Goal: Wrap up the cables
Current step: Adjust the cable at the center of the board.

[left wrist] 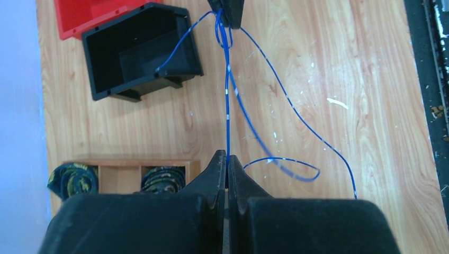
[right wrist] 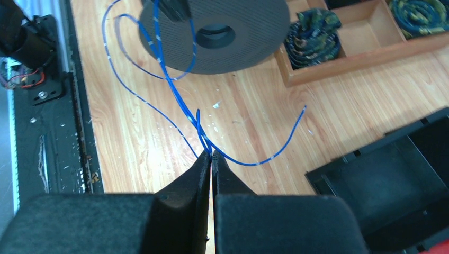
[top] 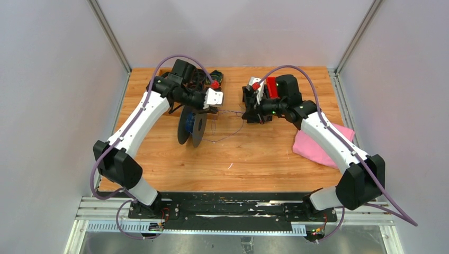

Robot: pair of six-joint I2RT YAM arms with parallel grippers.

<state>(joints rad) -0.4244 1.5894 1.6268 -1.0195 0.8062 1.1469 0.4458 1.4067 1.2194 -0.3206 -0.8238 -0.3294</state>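
The thin blue cable (left wrist: 227,106) runs taut between my two grippers above the wooden table, with slack loops hanging beside it. My left gripper (left wrist: 227,157) is shut on one part of it. My right gripper (right wrist: 212,154) is shut on another part of the cable (right wrist: 174,90). In the top view the left gripper (top: 215,109) and right gripper (top: 247,112) face each other with the cable (top: 231,111) between them. The grey spool (top: 191,127) stands on edge below the left gripper. It also shows in the right wrist view (right wrist: 217,37), with cable leading to it.
A black bin (left wrist: 137,53) and a red bin (left wrist: 90,16) sit beyond the right gripper. A wooden tray (left wrist: 132,163) holds small dark coiled bundles (right wrist: 312,37) behind the spool. A pink cloth (top: 320,145) lies at the right.
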